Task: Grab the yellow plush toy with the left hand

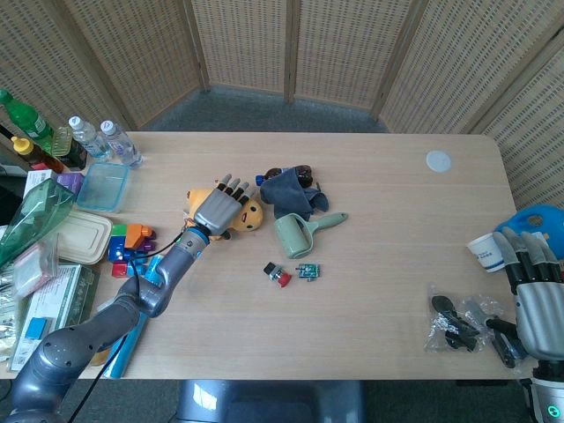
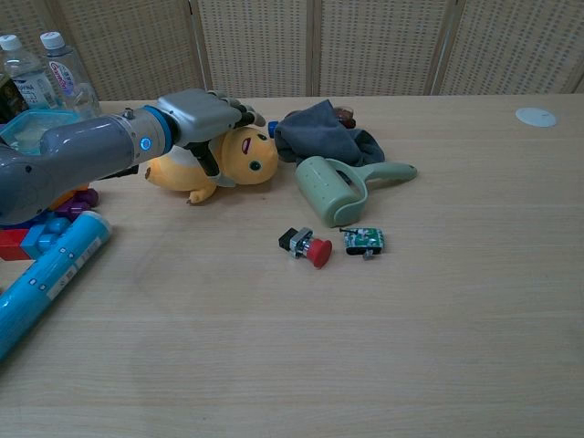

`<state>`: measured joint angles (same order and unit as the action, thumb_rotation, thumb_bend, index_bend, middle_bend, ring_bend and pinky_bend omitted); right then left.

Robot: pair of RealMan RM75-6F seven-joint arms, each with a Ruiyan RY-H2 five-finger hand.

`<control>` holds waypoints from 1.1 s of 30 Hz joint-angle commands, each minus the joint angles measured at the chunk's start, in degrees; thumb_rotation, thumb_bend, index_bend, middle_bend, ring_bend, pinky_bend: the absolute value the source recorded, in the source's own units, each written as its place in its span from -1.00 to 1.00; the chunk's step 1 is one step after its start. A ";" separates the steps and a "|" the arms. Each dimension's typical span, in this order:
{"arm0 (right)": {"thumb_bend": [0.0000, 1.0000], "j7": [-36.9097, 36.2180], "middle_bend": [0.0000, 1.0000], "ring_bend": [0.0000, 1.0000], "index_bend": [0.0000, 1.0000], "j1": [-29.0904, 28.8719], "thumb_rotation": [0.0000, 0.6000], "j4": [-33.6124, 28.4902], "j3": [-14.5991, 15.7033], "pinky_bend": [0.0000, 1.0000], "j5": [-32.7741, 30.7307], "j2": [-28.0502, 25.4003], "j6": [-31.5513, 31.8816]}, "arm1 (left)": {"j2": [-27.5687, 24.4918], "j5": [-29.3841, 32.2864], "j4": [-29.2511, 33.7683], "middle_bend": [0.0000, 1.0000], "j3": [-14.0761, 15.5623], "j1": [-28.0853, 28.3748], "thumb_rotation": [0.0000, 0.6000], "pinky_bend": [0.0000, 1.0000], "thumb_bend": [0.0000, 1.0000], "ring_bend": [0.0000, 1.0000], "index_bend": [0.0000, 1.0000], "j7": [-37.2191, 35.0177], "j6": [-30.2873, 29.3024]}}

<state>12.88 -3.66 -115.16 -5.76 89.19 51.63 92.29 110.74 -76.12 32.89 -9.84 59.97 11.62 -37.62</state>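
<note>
left hand [image 2: 208, 117] was spread open over yellow plush toy [image 2: 239, 158] | toy directly beneath, long axis left-right | no grip yet

lab | woven screens [image 1: 291, 44] | cluttered wooden table [image 1: 379, 291]

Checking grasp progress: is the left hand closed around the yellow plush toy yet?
Not yet. The left hand lies over the yellow plush toy with fingers extended.

No text or label is legible anywhere.
</note>
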 commanded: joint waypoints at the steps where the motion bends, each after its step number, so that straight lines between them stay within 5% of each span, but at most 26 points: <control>1: -0.70 -0.21 -1.00 -1.00 -1.00 0.44 0.82 -0.19 0.03 -1.00 0.07 -0.23 0.49 | 1.10 -0.18 -2.12 -1.00 0.55 -0.21 0.64 -1.00 -0.55 -1.00 -1.00 -1.44 0.47; 6: -0.70 -0.16 -1.00 -1.00 -1.00 0.53 0.81 -0.59 0.05 -1.00 0.43 -0.18 0.30 | 2.70 -0.87 -4.97 -0.97 1.28 -0.79 1.00 -0.95 -0.52 -1.00 -0.81 -4.78 0.38; 11: -0.70 0.45 -1.00 -1.00 -1.00 0.59 0.81 -0.99 -0.16 -1.00 0.56 -0.04 0.34 | 3.44 -2.57 -7.26 -0.35 1.63 -1.45 1.00 -0.14 -0.25 -0.43 -0.03 -10.08 -3.85; 18: -0.70 0.00 -1.00 -1.00 -1.00 0.31 0.82 -0.27 -0.20 -1.00 0.77 0.95 -0.34 | -2.27 -5.42 -2.01 -0.17 1.34 -3.55 1.00 0.04 -0.23 -0.29 0.14 -17.72 -15.20; 22: -0.70 -1.36 -1.00 -1.00 -1.00 -0.21 0.80 1.22 -0.22 -1.00 0.79 1.94 -1.26 | -8.90 -5.63 7.16 -0.18 0.04 -5.97 1.00 0.04 -0.27 -0.29 0.12 -18.13 -21.76; 26: -0.70 -2.90 -1.00 -1.00 -1.00 -0.80 0.81 3.07 -0.20 -1.00 0.54 3.16 -2.40 | -19.39 -4.40 23.68 -0.20 -2.56 -9.28 1.00 0.01 -0.29 -0.31 0.07 -14.94 -27.40; 33: -0.70 -5.87 -1.00 -1.00 -1.00 -2.37 0.80 6.37 0.31 -1.00 0.69 6.13 -5.34 | -34.19 0.19 48.51 -0.23 -7.49 -12.43 1.00 -0.07 -0.31 -0.37 0.00 -8.12 -29.25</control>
<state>7.35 -5.67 -109.27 -5.58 89.79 57.26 87.41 87.50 -78.89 67.16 -13.36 50.72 -1.88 -63.59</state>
